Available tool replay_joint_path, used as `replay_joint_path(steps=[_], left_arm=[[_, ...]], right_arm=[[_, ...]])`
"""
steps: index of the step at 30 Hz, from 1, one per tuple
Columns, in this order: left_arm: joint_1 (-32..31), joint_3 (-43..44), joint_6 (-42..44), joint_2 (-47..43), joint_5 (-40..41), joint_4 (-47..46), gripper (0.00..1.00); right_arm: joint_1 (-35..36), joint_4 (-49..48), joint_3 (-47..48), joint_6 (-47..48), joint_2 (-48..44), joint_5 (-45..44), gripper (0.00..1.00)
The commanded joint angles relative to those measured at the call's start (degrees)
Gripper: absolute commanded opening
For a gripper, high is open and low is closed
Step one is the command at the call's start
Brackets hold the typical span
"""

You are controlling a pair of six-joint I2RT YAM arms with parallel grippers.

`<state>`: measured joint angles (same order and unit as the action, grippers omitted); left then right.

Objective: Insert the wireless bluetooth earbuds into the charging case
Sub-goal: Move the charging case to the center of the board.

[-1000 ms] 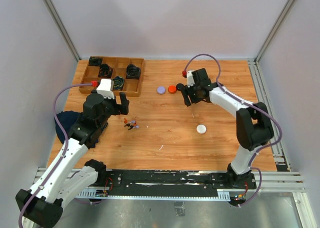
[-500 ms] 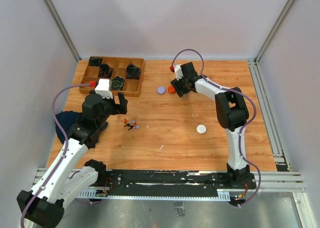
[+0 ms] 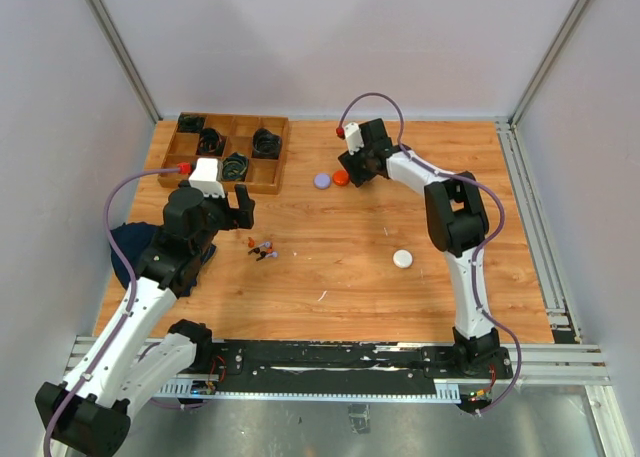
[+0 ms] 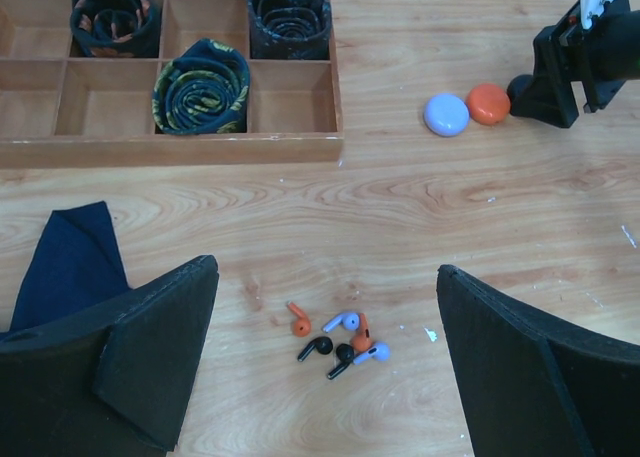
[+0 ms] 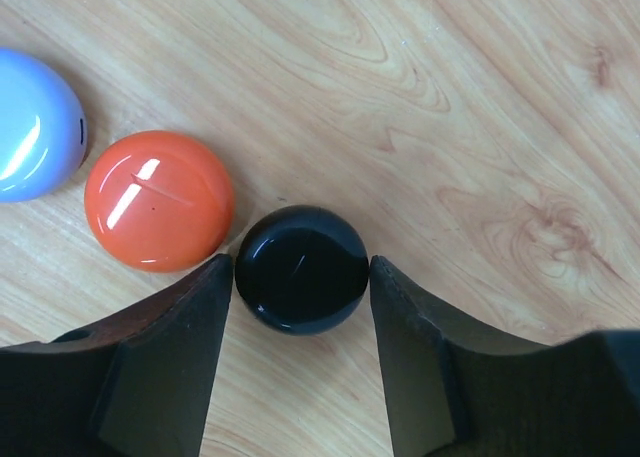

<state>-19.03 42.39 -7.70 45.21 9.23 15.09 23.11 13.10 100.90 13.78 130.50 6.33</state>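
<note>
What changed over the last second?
The right gripper swung left and farther back; its fingers now flank the black case, grip unclear. The left gripper, open, barely shifted. The earbuds, orange case, purple case and white case stayed put.

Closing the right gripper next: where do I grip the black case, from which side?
Across its round rim, from above at a slant: the black case lies flat and low. The right gripper brackets it, one finger in the narrow gap beside the orange case.
</note>
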Motion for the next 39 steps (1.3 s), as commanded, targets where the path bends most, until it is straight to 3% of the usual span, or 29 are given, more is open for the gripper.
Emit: replay_joint_path(steps=[1, 6, 13, 25, 32, 39], left_arm=[[0.79, -0.53, 0.41, -0.76, -1.32, -2.16, 0.96], [0.98, -0.64, 0.42, -0.91, -2.14, -2.35, 0.96], [1.10, -0.66, 0.27, -0.88, -2.77, -2.44, 0.96], [1.06, -0.69, 0.06, -1.42, -2.52, -2.51, 0.96], [1.05, -0.82, 0.15, -1.36, -2.07, -2.52, 0.96], [1.08, -0.89, 0.15, -1.20, -2.05, -2.61, 0.96]], right_arm=[[-0.62, 3.42, 0.05, -0.16, 1.42, 3.71, 0.55], [-0.53, 4.40, -4.59, -2.96, -3.15, 2.76, 0.51], [1.94, 4.62, -18.49, -8.53, -15.34, 2.28, 0.50], [13.24, 4.69, -43.66, -20.82, -35.29, -2.49, 0.52], [19.66, 2.93, -49.27, -25.91, -38.77, -5.41, 0.54], [21.01, 4.01, -49.72, -26.30, -39.63, -2.85, 0.60]])
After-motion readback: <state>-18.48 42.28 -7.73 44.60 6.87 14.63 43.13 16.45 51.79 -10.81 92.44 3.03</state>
